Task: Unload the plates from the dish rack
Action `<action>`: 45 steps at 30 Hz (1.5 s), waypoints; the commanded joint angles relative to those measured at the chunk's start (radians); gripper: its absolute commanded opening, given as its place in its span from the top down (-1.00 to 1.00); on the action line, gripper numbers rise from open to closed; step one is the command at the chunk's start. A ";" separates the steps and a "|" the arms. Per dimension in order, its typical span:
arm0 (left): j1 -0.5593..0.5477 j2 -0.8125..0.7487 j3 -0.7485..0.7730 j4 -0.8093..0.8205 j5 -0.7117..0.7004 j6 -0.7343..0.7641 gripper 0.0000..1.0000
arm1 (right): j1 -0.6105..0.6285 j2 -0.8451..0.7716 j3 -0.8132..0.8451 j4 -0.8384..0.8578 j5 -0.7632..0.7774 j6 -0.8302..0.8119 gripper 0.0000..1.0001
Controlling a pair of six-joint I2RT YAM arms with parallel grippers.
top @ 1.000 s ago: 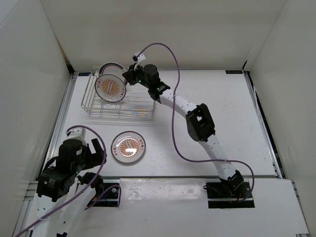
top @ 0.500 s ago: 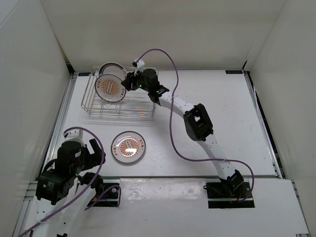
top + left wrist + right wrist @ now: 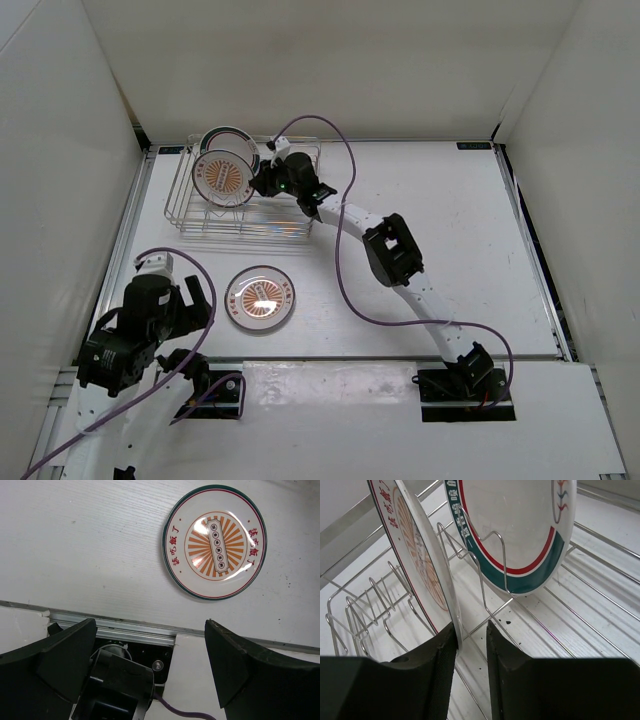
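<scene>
I'm looking at a white table (image 3: 480,230) with a faint grain in its surface. Two things sit directly on it. The wire dish rack (image 3: 250,228) stands toward the far left corner. One sunburst plate (image 3: 260,297) lies flat and face up, apart from the rack on its near side, close to the metal strip (image 3: 125,630) along the table's near edge.

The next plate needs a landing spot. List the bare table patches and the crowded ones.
Bare: the table right of the right arm, widest; the strip between the flat plate and that arm. Crowded: the dish rack corner, where the right gripper works, and around the left gripper.
</scene>
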 commanded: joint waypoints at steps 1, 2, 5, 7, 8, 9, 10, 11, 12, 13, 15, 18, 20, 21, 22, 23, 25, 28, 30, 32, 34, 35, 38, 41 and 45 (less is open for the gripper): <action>-0.001 0.026 0.043 -0.252 -0.015 0.029 -1.00 | 0.007 0.023 0.064 0.064 0.036 0.019 0.35; -0.002 0.026 0.043 -0.252 -0.017 0.038 -1.00 | 0.010 0.024 0.062 0.066 0.039 0.022 0.38; -0.001 0.041 0.047 -0.259 -0.020 0.046 -1.00 | 0.016 0.031 0.055 0.098 0.042 0.045 0.41; -0.002 0.049 0.053 -0.264 -0.023 0.049 -1.00 | 0.025 0.037 0.055 0.121 0.053 0.059 0.35; -0.001 0.047 0.055 -0.264 -0.023 0.049 -1.00 | 0.022 0.038 0.062 0.123 0.058 0.059 0.35; -0.001 0.050 0.055 -0.265 -0.023 0.046 -1.00 | 0.027 0.040 0.065 0.124 0.065 0.061 0.35; -0.004 0.049 0.055 -0.267 -0.023 0.047 -1.00 | 0.027 0.041 0.067 0.130 0.072 0.062 0.35; 0.001 0.053 0.056 -0.267 -0.021 0.046 -1.00 | 0.029 0.041 0.067 0.130 0.082 0.065 0.38; -0.001 0.052 0.057 -0.269 -0.021 0.044 -1.00 | 0.026 0.044 0.065 0.135 0.084 0.067 0.42; -0.001 0.058 0.058 -0.275 -0.021 0.043 -1.00 | 0.026 0.043 0.068 0.139 0.085 0.065 0.47; -0.001 0.058 0.061 -0.275 -0.020 0.038 -1.00 | 0.022 0.047 0.068 0.146 0.096 0.078 0.59; -0.002 0.063 0.064 -0.278 -0.021 0.037 -1.00 | 0.026 0.047 0.076 0.153 0.105 0.081 0.79; -0.002 0.066 0.064 -0.279 -0.017 0.035 -1.00 | 0.024 0.044 0.082 0.153 0.105 0.081 0.95; -0.002 0.064 0.063 -0.275 -0.015 0.035 -1.00 | 0.024 0.043 0.081 0.153 0.101 0.079 1.00; -0.002 0.066 0.063 -0.273 -0.013 0.035 -1.00 | 0.018 0.041 0.075 0.153 0.101 0.078 1.00; -0.001 0.070 0.063 -0.273 -0.012 0.035 -1.00 | 0.019 0.035 0.071 0.156 0.101 0.076 1.00; -0.001 0.070 0.061 -0.269 -0.009 0.033 -1.00 | 0.019 0.017 0.047 0.158 0.092 0.072 1.00; -0.002 0.064 0.053 -0.259 -0.003 0.033 -1.00 | 0.018 -0.021 0.015 0.165 0.084 0.061 1.00; -0.001 0.057 0.041 -0.249 0.000 0.029 -1.00 | 0.015 -0.048 0.009 0.169 0.085 0.055 1.00; -0.001 0.050 0.034 -0.236 0.003 0.023 -1.00 | 0.016 -0.060 0.012 0.169 0.081 0.042 1.00; -0.001 0.038 0.026 -0.230 0.005 0.010 -1.00 | 0.013 -0.087 0.009 0.167 0.072 0.029 1.00; -0.002 0.031 0.017 -0.221 0.006 0.004 -1.00 | 0.015 -0.097 -0.001 0.166 0.072 0.032 1.00; -0.004 0.014 0.003 -0.200 0.011 -0.003 -1.00 | 0.006 -0.159 -0.039 0.169 0.055 0.019 1.00; -0.001 -0.006 -0.016 -0.195 -0.003 -0.025 -1.00 | -0.001 -0.192 -0.038 0.166 0.067 0.015 1.00; -0.001 -0.034 -0.046 -0.175 -0.007 -0.046 -1.00 | 0.003 -0.206 0.022 0.141 0.081 0.035 1.00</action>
